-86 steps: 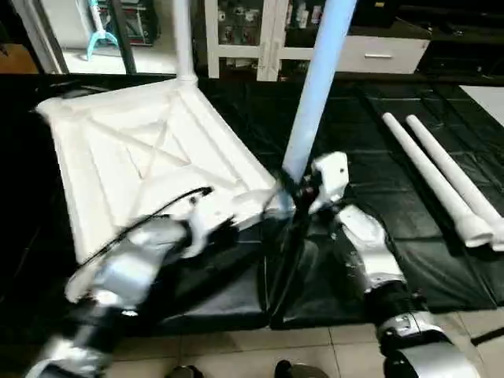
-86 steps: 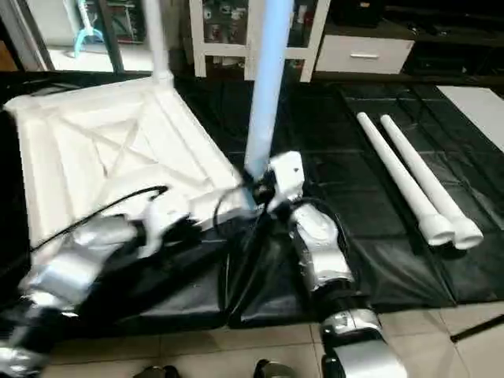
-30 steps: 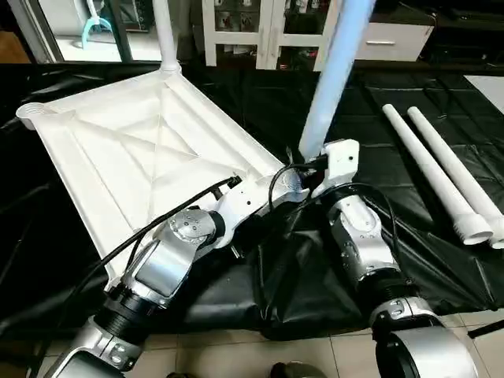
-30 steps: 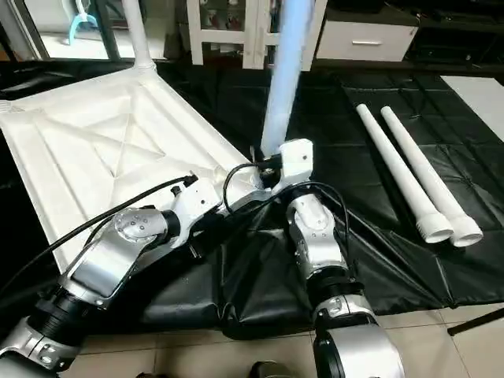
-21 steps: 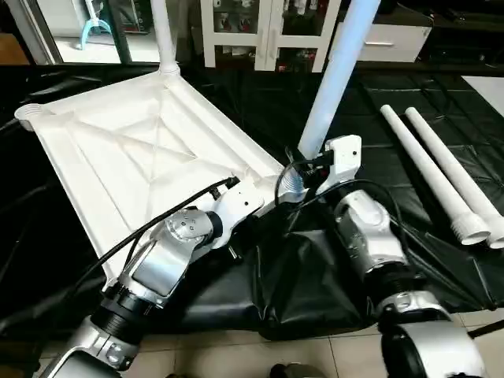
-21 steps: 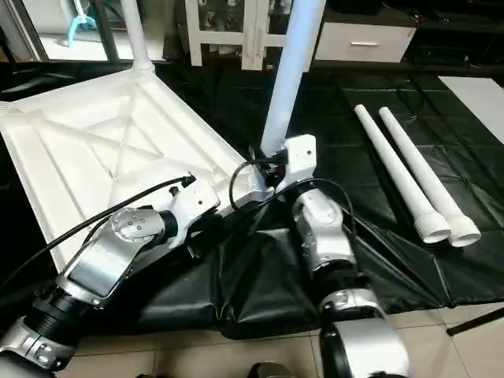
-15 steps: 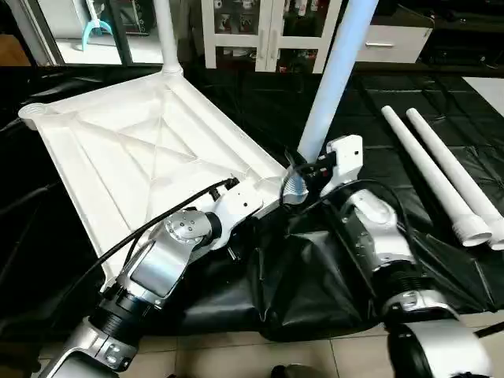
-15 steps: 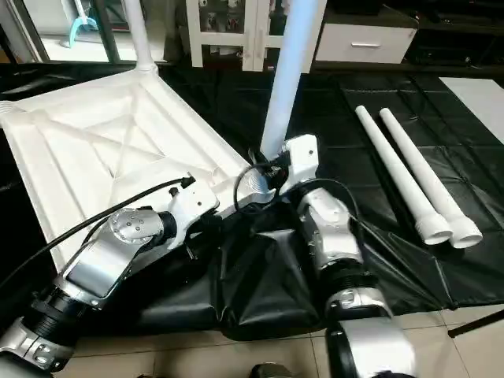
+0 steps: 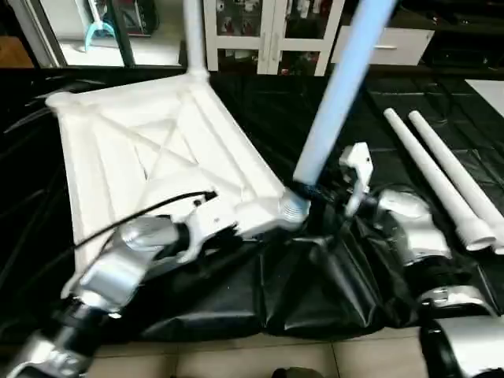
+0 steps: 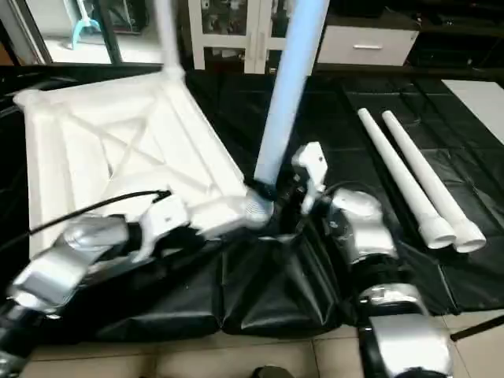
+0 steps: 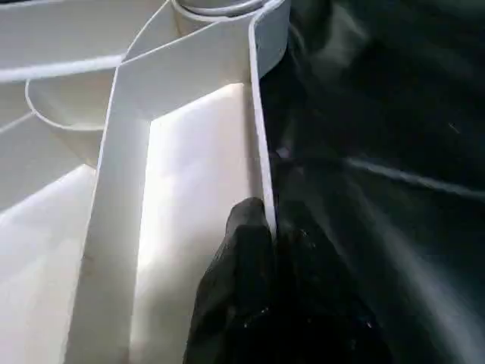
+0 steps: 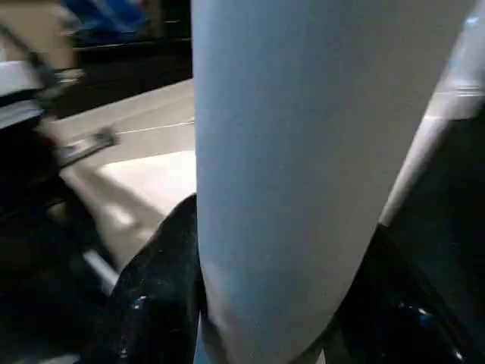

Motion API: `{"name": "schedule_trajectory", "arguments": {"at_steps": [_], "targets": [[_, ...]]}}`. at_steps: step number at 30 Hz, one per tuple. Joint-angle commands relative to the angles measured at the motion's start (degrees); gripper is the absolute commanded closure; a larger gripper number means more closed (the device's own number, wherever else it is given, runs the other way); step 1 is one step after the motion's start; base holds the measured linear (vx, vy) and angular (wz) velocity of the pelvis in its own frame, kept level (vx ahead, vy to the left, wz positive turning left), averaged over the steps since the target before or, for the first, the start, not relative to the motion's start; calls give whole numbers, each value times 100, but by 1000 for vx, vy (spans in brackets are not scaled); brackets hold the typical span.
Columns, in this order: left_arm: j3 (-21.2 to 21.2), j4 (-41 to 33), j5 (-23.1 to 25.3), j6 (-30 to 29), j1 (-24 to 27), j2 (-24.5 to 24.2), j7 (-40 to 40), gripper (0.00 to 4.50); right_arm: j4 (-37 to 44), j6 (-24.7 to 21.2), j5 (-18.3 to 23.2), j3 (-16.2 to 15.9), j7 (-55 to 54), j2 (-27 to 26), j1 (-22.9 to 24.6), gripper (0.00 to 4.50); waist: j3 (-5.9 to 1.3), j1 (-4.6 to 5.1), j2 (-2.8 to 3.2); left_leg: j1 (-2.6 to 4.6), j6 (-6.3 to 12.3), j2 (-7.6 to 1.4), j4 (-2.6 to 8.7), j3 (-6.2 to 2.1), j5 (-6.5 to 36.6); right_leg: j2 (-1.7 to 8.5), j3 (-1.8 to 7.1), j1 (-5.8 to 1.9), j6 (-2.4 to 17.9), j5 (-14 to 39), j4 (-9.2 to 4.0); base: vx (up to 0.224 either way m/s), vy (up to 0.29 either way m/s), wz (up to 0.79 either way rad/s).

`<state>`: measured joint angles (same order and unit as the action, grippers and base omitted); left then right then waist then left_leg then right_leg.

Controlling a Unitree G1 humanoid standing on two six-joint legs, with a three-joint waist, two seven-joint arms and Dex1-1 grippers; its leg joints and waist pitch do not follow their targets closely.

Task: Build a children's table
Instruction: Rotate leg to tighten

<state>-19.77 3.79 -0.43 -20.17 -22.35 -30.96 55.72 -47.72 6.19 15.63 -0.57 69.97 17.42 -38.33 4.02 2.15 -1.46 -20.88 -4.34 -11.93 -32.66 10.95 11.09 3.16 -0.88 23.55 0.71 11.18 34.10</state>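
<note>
The top [image 9: 150, 157] lies underside up on a black mat [image 9: 315, 291], its diagonal ribs showing. One leg [image 9: 193, 39] stands upright in the far corner socket. A second leg [image 9: 342, 87] rises from the near right corner socket [image 9: 293, 206] and leans toward the robot's right as it goes up. The right gripper [image 12: 265, 303] is closed around this second leg low down, just above the socket; in the right wrist view the leg fills the space between the two black fingers [image 12: 155, 296], which press on it from either side, so the jaws stand about half apart with the tube between them. The left gripper [image 11: 269, 243] sits at the top's near edge, beside the same corner. In the left wrist view its fingers are drawn nearly together and pinch the thin upright rim [image 11: 261, 152] of the top, one finger inside the rim and one outside over the mat. The two grippers are near each other, left on the rim, right on the leg. Two spare legs [image 9: 441, 177] lie side by side on the mat, well apart from the right gripper on the robot's right, with their wide ends nearest the robot. A cabinet [image 9: 268, 31] stands beyond the mat.
</note>
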Motion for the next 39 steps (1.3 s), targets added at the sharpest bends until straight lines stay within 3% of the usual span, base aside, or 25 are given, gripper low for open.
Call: {"name": "schedule_trajectory", "arguments": {"at_steps": [1,4,10,15,22,23,24,32,35,37,39], "targets": [[174,166,-319,562,45,-302,738,450,-690,-473,-602,-387,393,595,533,266,-243,-6,49,75,689,-143,321,12,771,292,157,-243,1737,72,-305,0,0,0],[222,461,-303,771,-24,-418,819,450,-647,-490,-564,-443,721,721,581,266,-228,-63,32,106,667,-156,330,28,851,304,164,-225,1715,232,-322,0,0,0],[146,558,-186,787,-82,-404,686,450,-577,-217,-688,-533,531,649,729,266,-213,-97,39,131,372,-167,356,33,1117,321,179,-228,1601,766,-355,0,0,0],[-22,640,-18,942,-71,-397,684,450,-536,-47,-969,-791,467,638,741,266,-208,-86,45,131,361,-166,364,28,1153,312,174,-212,1583,775,-369,0,0,0],[-84,707,122,1048,-118,-326,564,450,-614,-94,-1158,-1036,571,599,405,266,-183,-66,14,131,237,-163,390,4,1547,321,190,-178,1377,1469,-430,0,0,0],[-91,693,129,1039,-115,-317,554,450,-624,-127,-1162,-1089,618,602,358,266,-182,-59,-28,130,235,-163,385,11,1579,316,194,-168,1336,1552,-442,0,0,0],[-93,680,134,1035,-111,-308,545,450,-637,-145,-1169,-1142,643,611,330,266,-186,-62,-10,128,224,-165,393,-4,1589,321,192,-168,1315,1615,-437,0,0,0],[-72,594,138,1006,-27,-302,518,450,-783,-165,-1271,-1291,691,655,397,266,-166,-52,-57,107,266,-165,398,0,1576,315,197,-145,1267,1661,-447,0,0,0],[-82,563,141,996,14,-320,532,450,-803,-89,-1269,-1301,502,598,472,266,-154,-60,-13,111,237,-166,411,-11,1653,324,201,-132,1216,1813,-459,0,0,0],[-96,548,146,976,29,-318,535,450,-734,-95,-1273,-1300,279,517,545,266,-152,-49,-28,119,194,-167,418,-13,1780,316,201,-117,1175,1927,-476,0,0,0],[-103,537,147,947,34,-313,533,450,-687,-94,-1315,-1330,97,471,607,266,-135,-49,-5,131,139,-169,438,-19,1918,312,200,-93,1123,2064,-499,0,0,0]]}}
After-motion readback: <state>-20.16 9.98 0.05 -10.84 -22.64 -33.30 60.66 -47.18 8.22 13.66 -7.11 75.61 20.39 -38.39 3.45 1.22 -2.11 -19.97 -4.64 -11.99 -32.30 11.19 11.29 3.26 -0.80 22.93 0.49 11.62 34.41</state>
